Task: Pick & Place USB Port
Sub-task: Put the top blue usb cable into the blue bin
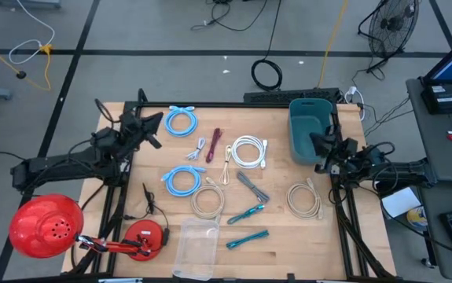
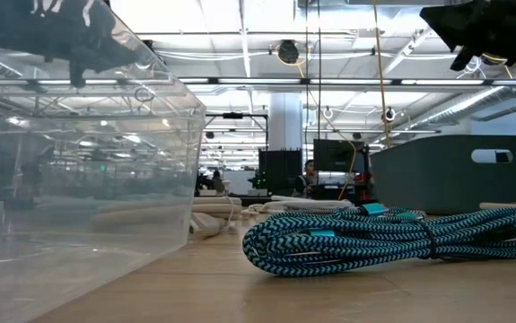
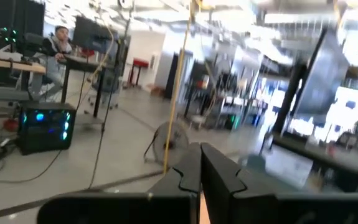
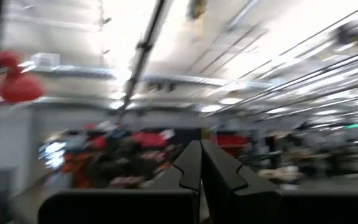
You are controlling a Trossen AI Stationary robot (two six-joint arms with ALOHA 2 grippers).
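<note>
Flanking scattered cables (image 1: 248, 151), teal bin (image 1: 310, 128) and clear box (image 1: 195, 245); both fingers pressed together, empty.

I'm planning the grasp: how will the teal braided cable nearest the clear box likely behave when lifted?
The teal cable is a tied bundle, so it will probably lift as one piece, with loose ends drooping. It looks light, and its braided sheath should resist slipping. Pushed, it would likely slide, not roll.

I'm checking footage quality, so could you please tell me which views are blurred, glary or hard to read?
High view: evenly lit and sharp, soft shadows under the cables. Low view: the teal cable is in focus, the clear box throws reflections, and the ceiling lights are blown out. Left wrist view: right half smeared, the claw sharp. Right wrist view: background streaked throughout, bright glare overhead, only the claw crisp.
</note>
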